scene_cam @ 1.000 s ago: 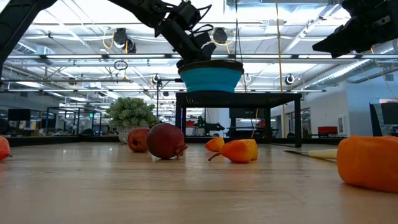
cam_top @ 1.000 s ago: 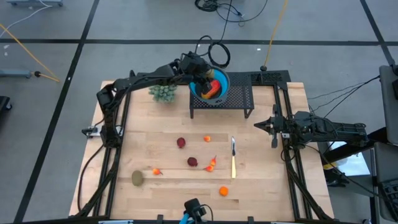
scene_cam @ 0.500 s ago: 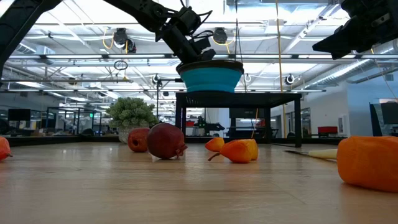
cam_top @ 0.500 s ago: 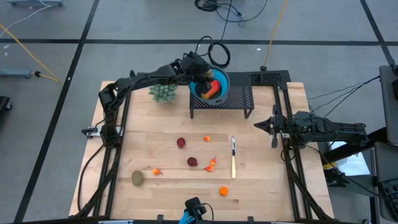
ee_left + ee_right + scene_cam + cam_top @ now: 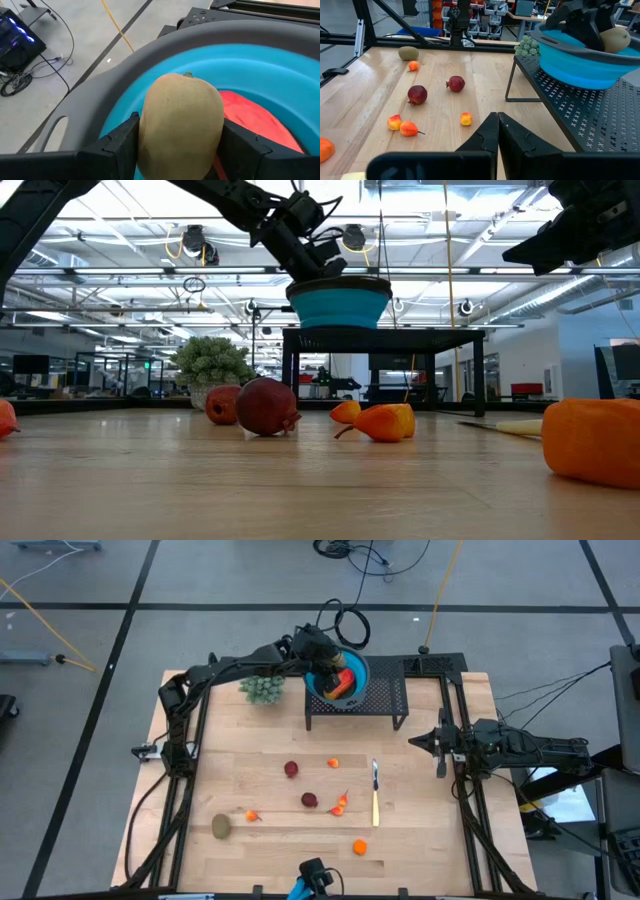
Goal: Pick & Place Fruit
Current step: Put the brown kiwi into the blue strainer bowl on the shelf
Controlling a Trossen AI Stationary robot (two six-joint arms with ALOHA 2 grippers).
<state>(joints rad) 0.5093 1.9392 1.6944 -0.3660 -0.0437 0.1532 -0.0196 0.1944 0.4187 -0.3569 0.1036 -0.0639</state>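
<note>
- Left gripper (image 5: 181, 150) clamps a tan oval fruit (image 5: 181, 120) over the blue bowl (image 5: 280, 75), above the red fruit (image 5: 250, 120) inside.
- Its long axis runs along the fingers, stem end pointing away.
- Right gripper (image 5: 416, 742), fingers closed and empty, waits well apart from the bowl.

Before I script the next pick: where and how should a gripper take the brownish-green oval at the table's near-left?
Grip the brownish-green oval across its short width, coming straight down. It lies flat on the table with bare wood all round; the nearest fruit, a tiny orange one, sits apart, so the fingers likely have room on both sides.
</note>
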